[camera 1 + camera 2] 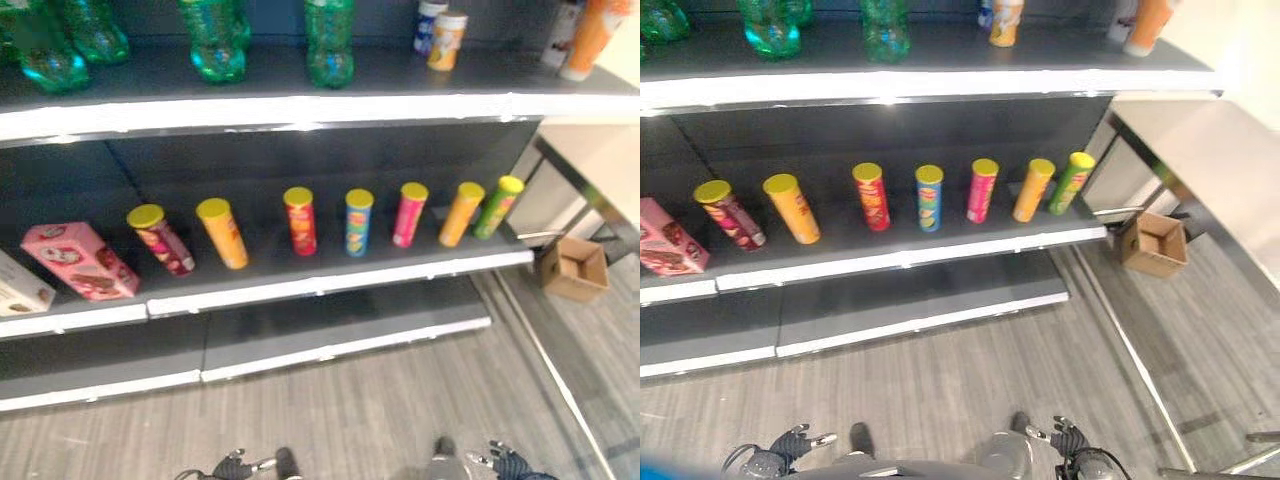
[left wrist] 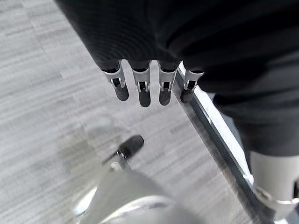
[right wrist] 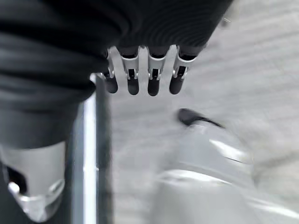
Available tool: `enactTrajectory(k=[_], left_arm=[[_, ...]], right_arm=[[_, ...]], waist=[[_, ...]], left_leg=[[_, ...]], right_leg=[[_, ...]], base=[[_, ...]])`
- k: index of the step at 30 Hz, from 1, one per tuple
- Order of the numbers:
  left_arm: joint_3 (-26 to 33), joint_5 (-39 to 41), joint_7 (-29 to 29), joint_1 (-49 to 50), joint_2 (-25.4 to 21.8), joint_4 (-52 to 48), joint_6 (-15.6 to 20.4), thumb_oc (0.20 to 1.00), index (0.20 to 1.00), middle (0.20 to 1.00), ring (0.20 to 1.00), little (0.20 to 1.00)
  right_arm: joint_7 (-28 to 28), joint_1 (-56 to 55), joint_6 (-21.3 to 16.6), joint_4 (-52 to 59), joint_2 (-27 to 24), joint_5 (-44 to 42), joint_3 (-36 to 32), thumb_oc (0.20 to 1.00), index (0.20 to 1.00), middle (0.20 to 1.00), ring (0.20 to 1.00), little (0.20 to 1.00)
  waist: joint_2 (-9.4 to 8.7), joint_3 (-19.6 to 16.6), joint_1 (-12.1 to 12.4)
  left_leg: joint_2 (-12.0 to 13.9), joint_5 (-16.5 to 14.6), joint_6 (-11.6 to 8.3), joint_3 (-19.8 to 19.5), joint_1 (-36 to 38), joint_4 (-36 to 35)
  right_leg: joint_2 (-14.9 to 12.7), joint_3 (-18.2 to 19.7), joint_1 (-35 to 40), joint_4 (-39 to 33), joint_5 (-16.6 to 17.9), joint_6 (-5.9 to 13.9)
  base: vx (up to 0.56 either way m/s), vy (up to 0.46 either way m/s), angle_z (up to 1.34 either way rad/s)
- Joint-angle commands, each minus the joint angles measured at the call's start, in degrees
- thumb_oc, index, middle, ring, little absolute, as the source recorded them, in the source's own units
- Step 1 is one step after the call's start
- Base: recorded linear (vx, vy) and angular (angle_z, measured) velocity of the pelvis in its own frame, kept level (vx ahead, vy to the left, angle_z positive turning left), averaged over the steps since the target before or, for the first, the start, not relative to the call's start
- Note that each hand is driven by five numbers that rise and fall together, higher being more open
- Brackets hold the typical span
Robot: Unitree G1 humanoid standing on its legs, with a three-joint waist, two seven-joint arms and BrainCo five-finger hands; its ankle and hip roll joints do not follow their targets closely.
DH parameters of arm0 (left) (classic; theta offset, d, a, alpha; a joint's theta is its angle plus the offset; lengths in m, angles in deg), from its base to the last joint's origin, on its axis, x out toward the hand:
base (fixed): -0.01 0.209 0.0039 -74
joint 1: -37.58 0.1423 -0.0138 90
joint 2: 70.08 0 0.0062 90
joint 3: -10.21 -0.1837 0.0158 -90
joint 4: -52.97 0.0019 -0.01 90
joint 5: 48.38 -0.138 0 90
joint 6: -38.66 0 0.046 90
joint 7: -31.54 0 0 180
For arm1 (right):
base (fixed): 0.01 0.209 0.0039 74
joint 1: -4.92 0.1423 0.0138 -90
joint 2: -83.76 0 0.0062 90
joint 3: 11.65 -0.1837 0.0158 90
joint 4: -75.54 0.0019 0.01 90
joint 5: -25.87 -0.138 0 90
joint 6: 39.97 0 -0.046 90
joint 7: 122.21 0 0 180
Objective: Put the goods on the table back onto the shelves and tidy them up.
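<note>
At the far left of the middle shelf (image 1: 330,285) a pink box (image 1: 78,260) lies tilted, with a pale box (image 1: 20,290) at the frame's edge beside it. To its right runs a spaced row of yellow-lidded tubes: a dark red tube (image 1: 162,240), an orange tube (image 1: 223,233), a red tube (image 1: 300,221), a blue tube (image 1: 357,222), a pink tube (image 1: 409,214), a second orange tube (image 1: 460,213) and a green tube (image 1: 497,206) at the right end. On the top shelf (image 1: 300,108) stand green bottles (image 1: 328,42) and, toward the upper right, small canisters (image 1: 445,38). A cardboard box (image 1: 573,268) sits on the floor (image 1: 350,410) at right.

The left robot hand (image 2: 140,86) hangs low at the bottom of the frame, fingers straight and relaxed, holding nothing; the right robot hand (image 3: 140,79) is the same, empty above the floor.

No item is in hand, so this looks like a between-items moment: the next move probably calls for turning to the surface to fetch another piece, or reaching up to straighten the row of tubes.
</note>
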Motion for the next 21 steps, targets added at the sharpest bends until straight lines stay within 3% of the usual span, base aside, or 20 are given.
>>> enactTrajectory(k=[1, 3, 5, 6, 7, 8, 9, 11, 12, 13, 14, 15, 16, 18, 21], left_arm=[[2.5, 3.6, -0.7, -4.2, -0.7, -0.7, 0.9, 1.000, 1.000, 1.000, 1.000, 1.000], [2.8, 4.9, -0.8, -4.1, 0.1, -1.0, 1.0, 1.000, 1.000, 1.000, 1.000, 1.000], [2.6, 5.8, -0.5, -4.1, 0.9, -1.4, 1.1, 1.000, 1.000, 1.000, 1.000, 1.000], [2.6, 5.8, -0.5, -4.1, 1.0, -1.4, 1.1, 1.000, 1.000, 1.000, 1.000, 1.000], [2.2, 6.2, -0.6, -4.6, 1.6, -1.8, 1.1, 1.000, 1.000, 1.000, 1.000, 1.000], [2.2, 6.2, -0.6, -4.6, 1.6, -1.8, 1.1, 1.000, 1.000, 1.000, 1.000, 1.000], [2.0, 6.7, -0.6, -4.8, 2.3, -2.1, 1.3, 1.000, 1.000, 1.000, 1.000, 1.000], [1.2, 6.9, -0.5, -4.8, 3.4, -1.4, 1.7, 1.000, 1.000, 1.000, 1.000, 1.000], [0.9, 6.8, -0.3, -4.9, 3.8, -0.8, 1.7, 1.000, 1.000, 1.000, 1.000, 1.000], [0.5, 6.7, -0.3, -4.9, 4.2, -0.4, 1.8, 1.000, 1.000, 1.000, 1.000, 1.000], [0.5, 6.7, -0.3, -4.9, 4.2, -0.4, 1.8, 1.000, 1.000, 1.000, 1.000, 1.000], [0.0, 6.2, -0.2, -5.1, 4.5, -0.1, 1.9, 1.000, 1.000, 1.000, 1.000, 1.000], [-0.2, 6.2, -0.3, -5.2, 4.6, -0.1, 1.9, 1.000, 1.000, 1.000, 1.000, 1.000], [-0.3, 5.7, -0.2, -6.3, 3.9, 0.1, 1.7, 1.000, 1.000, 1.000, 1.000, 1.000], [0.0, 4.9, -0.4, -5.8, 4.1, 1.5, 1.3, 1.000, 1.000, 1.000, 1.000, 1.000]], right_arm=[[2.4, 3.0, -0.1, 1.0, -5.4, 2.1, 1.0, 1.000, 1.000, 1.000, 1.000, 1.000], [2.8, 2.1, -0.2, 0.1, -5.7, 2.2, 1.0, 1.000, 1.000, 1.000, 1.000, 1.000], [3.1, 1.5, -0.1, -1.5, -6.2, 2.9, 1.5, 1.000, 1.000, 1.000, 1.000, 1.000], [3.1, 1.5, -0.2, -1.5, -6.2, 2.9, 1.5, 1.000, 1.000, 1.000, 1.000, 1.000], [3.8, 2.4, -0.1, -3.3, -6.9, 3.6, 2.2, 1.000, 1.000, 1.000, 1.000, 1.000], [3.8, 2.4, -0.1, -3.3, -6.9, 3.6, 2.2, 1.000, 1.000, 1.000, 1.000, 1.000], [4.1, 3.2, 0.2, -6.0, -7.0, 4.9, 3.0, 1.000, 1.000, 1.000, 1.000, 1.000], [4.2, 3.7, 0.3, -8.4, -6.9, 5.5, 3.5, 1.000, 1.000, 1.000, 1.000, 1.000], [4.1, 3.9, 0.3, -9.0, -6.8, 5.2, 3.4, 1.000, 1.000, 1.000, 1.000, 1.000], [4.4, 4.1, 0.2, -9.5, -6.9, 4.8, 3.1, 1.000, 1.000, 1.000, 1.000, 1.000], [4.4, 4.1, 0.2, -9.5, -6.9, 4.8, 3.0, 1.000, 1.000, 1.000, 1.000, 1.000], [4.9, 4.3, 0.0, -10.2, -6.8, 3.6, 2.0, 1.000, 1.000, 1.000, 1.000, 1.000], [5.1, 4.8, -0.1, -10.9, -6.8, 3.1, 1.7, 1.000, 1.000, 1.000, 1.000, 1.000], [5.6, 5.8, -0.3, -10.3, -6.4, 2.8, 2.3, 1.000, 1.000, 1.000, 1.000, 1.000], [6.2, 5.7, -0.3, -9.6, -5.7, 2.8, 1.8, 1.000, 1.000, 1.000, 1.000, 1.000]], waist=[[1.31, 0.1, -1.1], [2.93, 0.1, -1.6], [4.26, 0.5, -2.1], [4.34, 0.5, -2.1], [4.19, 1.1, -2.0], [4.19, 1.1, -2.0], [2.80, 1.7, -0.7], [1.77, 2.1, 0.5], [2.03, 2.1, 0.8], [2.59, 2.0, 0.9], [2.59, 2.0, 0.9], [3.62, 1.7, 0.9], [4.04, 1.9, 1.0], [5.15, 2.9, 1.8], [5.61, 2.5, 1.4]], left_leg=[[4.4, -7.3, -2.92, 1.0, 1.5, 6.1], [8.3, -1.1, -4.45, 0.6, 0.7, 7.7], [10.6, 4.8, -4.91, -0.2, 0.7, 9.6], [10.7, 4.9, -5.00, -0.3, 0.8, 9.5], [10.2, 6.9, -2.93, -3.2, -1.6, 13.8], [10.2, 6.9, -2.93, -3.2, -1.6, 13.8], [2.9, 0.5, 0.09, -11.3, -4.7, 17.8], [-6.8, -8.7, 2.33, -18.3, -7.0, 18.1], [-9.9, -10.6, 3.17, -20.0, -7.0, 16.2], [-12.3, -10.4, 3.69, -21.0, -7.1, 14.0], [-12.3, -10.4, 3.69, -21.0, -7.1, 14.0], [-16.2, -8.3, 4.64, -21.5, -9.4, 10.7], [-17.2, -6.9, 4.68, -20.9, -10.8, 9.5], [-17.8, -3.1, 3.81, -18.7, -13.8, 7.1], [-17.4, -3.4, 5.07, -18.0, -10.5, 5.1]], right_leg=[[5.9, 0.5, 1.7, -4.5, 0.6, 0.36], [10.2, 1.3, 2.2, -4.5, -2.2, -1.58], [14.2, 1.5, 3.3, -5.3, -4.0, -3.69], [14.3, 1.4, 3.4, -5.4, -4.1, -3.76], [16.7, 2.4, 3.5, -7.3, -3.9, -5.80], [16.7, 2.4, 3.5, -7.3, -3.9, -5.80], [17.5, 5.1, 3.6, -8.4, -4.2, -6.60], [18.3, 8.5, 4.1, -8.9, -4.7, -6.89], [19.1, 9.8, 4.5, -9.0, -4.8, -6.91], [19.9, 10.6, 4.4, -9.2, -4.8, -6.94], [19.9, 10.6, 4.4, -9.2, -4.8, -6.94], [21.3, 11.4, 4.6, -9.5, -4.7, -7.01], [22.1, 11.7, 4.6, -9.5, -4.7, -7.02], [25.0, 13.6, 5.3, -8.8, -5.6, -7.75], [26.0, 14.6, 6.6, -7.2, -7.5, -8.01]], base=[[0.01, -0.716, -0.93], [0.01, -0.561, -0.70], [0.02, -0.354, -0.36], [-0.02, -0.407, -0.42], [-0.03, -0.263, -0.37], [0.00, -0.464, -0.42], [0.07, -0.286, -0.50], [0.12, -0.284, -0.65], [0.13, -0.123, -1.36], [0.08, -0.042, -1.64], [0.12, -0.033, -1.45], [0.11, -0.041, -0.74], [0.15, -0.052, -0.90], [0.19, 0.014, -0.80], [0.22, 0.093, -0.29]])
